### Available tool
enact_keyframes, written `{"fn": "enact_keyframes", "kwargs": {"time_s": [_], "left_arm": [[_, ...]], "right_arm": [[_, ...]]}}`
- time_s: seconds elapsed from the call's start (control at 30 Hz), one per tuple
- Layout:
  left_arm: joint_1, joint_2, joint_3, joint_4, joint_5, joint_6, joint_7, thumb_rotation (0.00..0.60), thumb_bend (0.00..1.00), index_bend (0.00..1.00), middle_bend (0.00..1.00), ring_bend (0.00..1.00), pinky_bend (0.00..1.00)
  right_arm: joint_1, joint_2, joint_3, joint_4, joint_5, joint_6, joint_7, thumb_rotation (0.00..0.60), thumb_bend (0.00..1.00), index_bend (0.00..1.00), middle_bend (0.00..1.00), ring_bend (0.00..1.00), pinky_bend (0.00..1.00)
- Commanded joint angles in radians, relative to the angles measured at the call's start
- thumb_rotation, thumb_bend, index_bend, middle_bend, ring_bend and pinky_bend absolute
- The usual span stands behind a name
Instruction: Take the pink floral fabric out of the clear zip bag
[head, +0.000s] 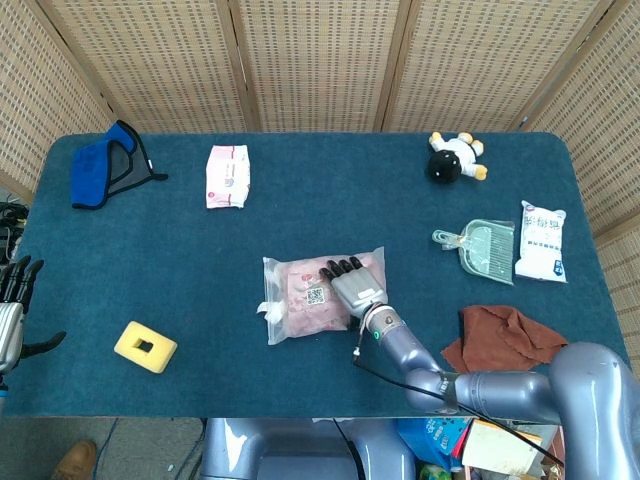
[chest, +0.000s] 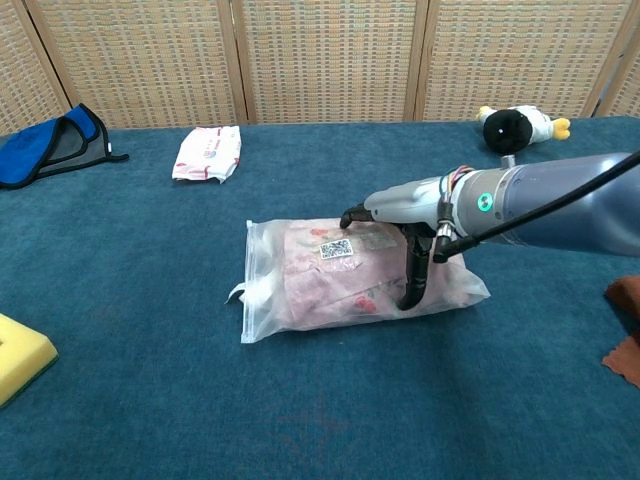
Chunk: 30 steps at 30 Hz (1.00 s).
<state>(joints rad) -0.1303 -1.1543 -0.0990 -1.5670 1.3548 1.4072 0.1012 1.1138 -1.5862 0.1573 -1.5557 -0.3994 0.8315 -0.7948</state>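
The clear zip bag (head: 305, 308) (chest: 300, 300) lies flat near the table's middle with the pink floral fabric (head: 305, 282) (chest: 320, 280) folded inside it. A white label with a code (chest: 336, 248) sits on top. My right hand (head: 353, 285) (chest: 400, 215) is spread over the bag's right half, fingertips on its top and the thumb down against its front side. It holds nothing. My left hand (head: 12, 310) hangs open off the table's left edge, far from the bag; the chest view does not show it.
A yellow foam block (head: 145, 346) (chest: 18, 355) lies front left. A blue pouch (head: 105, 165) and a white wipes pack (head: 227, 175) sit at the back left. A plush toy (head: 455, 157), a green dustpan (head: 480, 247), a white packet (head: 541, 241) and a brown cloth (head: 510, 335) lie to the right.
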Motion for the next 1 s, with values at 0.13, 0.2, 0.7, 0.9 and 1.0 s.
{"fn": "enact_keyframes", "kwargs": {"time_s": [0.13, 0.2, 0.7, 0.9, 1.0], "left_arm": [[-0.004, -0.002, -0.001, 0.003, -0.007, -0.008, 0.001, 0.6, 0.11, 0.0, 0.0, 0.0, 0.0], [-0.005, -0.004, -0.001, 0.005, -0.008, -0.01, 0.003, 0.6, 0.11, 0.0, 0.0, 0.0, 0.0], [-0.052, -0.01, -0.027, 0.011, -0.039, -0.074, 0.003, 0.6, 0.11, 0.0, 0.0, 0.0, 0.0], [-0.158, -0.004, -0.08, 0.034, -0.038, -0.183, -0.014, 0.6, 0.11, 0.0, 0.0, 0.0, 0.0], [-0.229, -0.008, -0.1, 0.056, -0.01, -0.254, -0.049, 0.6, 0.11, 0.02, 0.0, 0.0, 0.0]], "right_arm": [[-0.014, -0.06, -0.002, 0.065, -0.095, 0.047, 0.06, 0.6, 0.09, 0.23, 0.33, 0.37, 0.49], [-0.025, -0.07, -0.002, 0.088, -0.149, 0.046, 0.094, 0.6, 0.28, 0.42, 0.45, 0.49, 0.61], [-0.12, -0.032, 0.021, 0.12, -0.575, 0.053, 0.436, 0.6, 0.71, 0.64, 0.63, 0.65, 0.72], [-0.114, -0.014, 0.065, 0.134, -0.679, 0.055, 0.541, 0.6, 0.72, 0.64, 0.64, 0.66, 0.72], [-0.102, -0.019, 0.09, 0.142, -0.688, 0.042, 0.575, 0.6, 0.72, 0.64, 0.64, 0.66, 0.72]]}}
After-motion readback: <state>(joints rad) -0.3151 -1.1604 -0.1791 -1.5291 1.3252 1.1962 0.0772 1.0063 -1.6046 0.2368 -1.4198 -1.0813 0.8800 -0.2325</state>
